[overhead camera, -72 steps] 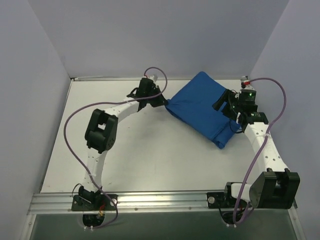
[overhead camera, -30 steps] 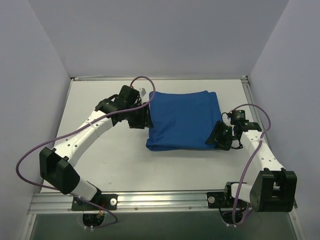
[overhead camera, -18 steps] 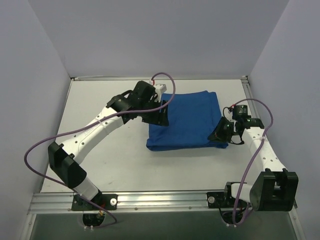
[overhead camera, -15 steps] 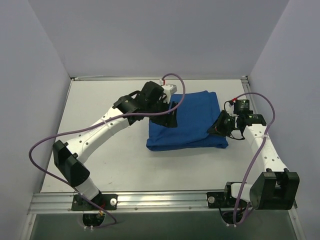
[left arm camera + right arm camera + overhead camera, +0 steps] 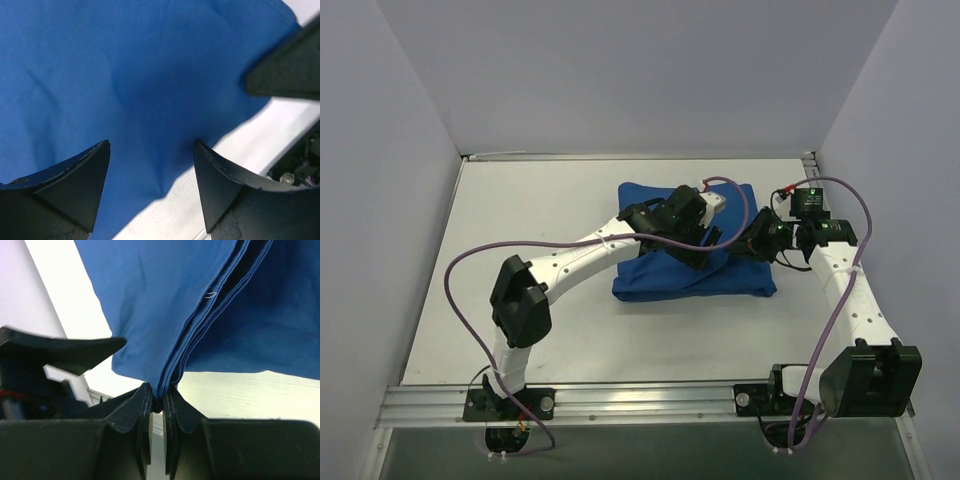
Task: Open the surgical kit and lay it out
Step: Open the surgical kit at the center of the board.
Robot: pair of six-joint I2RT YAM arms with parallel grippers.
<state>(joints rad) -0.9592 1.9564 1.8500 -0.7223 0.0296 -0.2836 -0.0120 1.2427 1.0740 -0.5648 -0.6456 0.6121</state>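
Two claws are sitting at the folded blue wrap (image 5: 655, 278), which is lying mid-frame, slightly right of centre, on the counter (image 5: 540, 230). Right claw (image 5: 158, 392) is pinching the wrap's layered edge tight. Left claw (image 5: 151, 150) is hovering over the wrap, fingers spread apart.

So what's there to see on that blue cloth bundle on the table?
It's a royal-blue cloth wrap, soft and lightly creased, folded into a rough rectangle lying flat on the white table. Folded shut, it shows nothing inside. The right hand pinches its layered edge; the open left hand is poised over its top.
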